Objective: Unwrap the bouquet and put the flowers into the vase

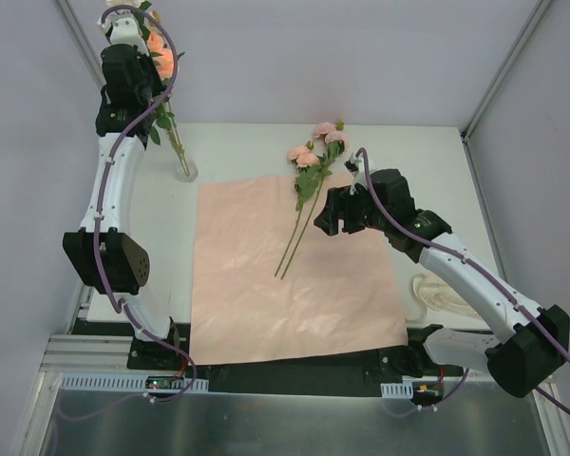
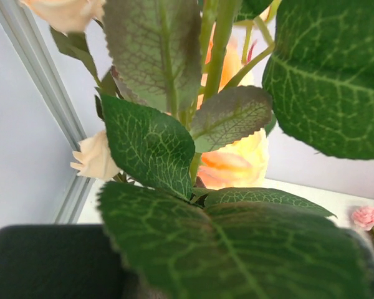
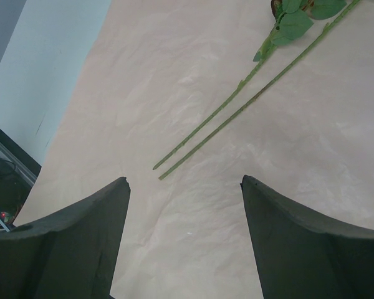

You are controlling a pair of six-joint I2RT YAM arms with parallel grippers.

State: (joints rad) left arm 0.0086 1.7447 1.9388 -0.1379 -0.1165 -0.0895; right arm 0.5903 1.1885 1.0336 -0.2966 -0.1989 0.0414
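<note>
Tabletop [image 1: 427, 161] carries the flat pink paper [image 1: 294, 294]. Right jaws hang released over it beside two loose flowers [image 1: 304, 199], so a grab could pinch paper along with stems. Left jaws are clenched, apparently on the bunch [image 1: 161, 59] standing in the vase [image 1: 184, 170] at back left, and the short vase may tip on release. Counts: one paper, one vase, one ribbon [image 1: 442, 294], two loose flowers, bunch uncountable.

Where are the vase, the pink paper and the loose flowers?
vase [image 1: 184, 170]: top external view, glass body below the stems.
pink paper [image 1: 256, 304]: top external view, bare lower-left area.
loose flowers [image 1: 305, 158]: top external view, a pink bloom.
</note>
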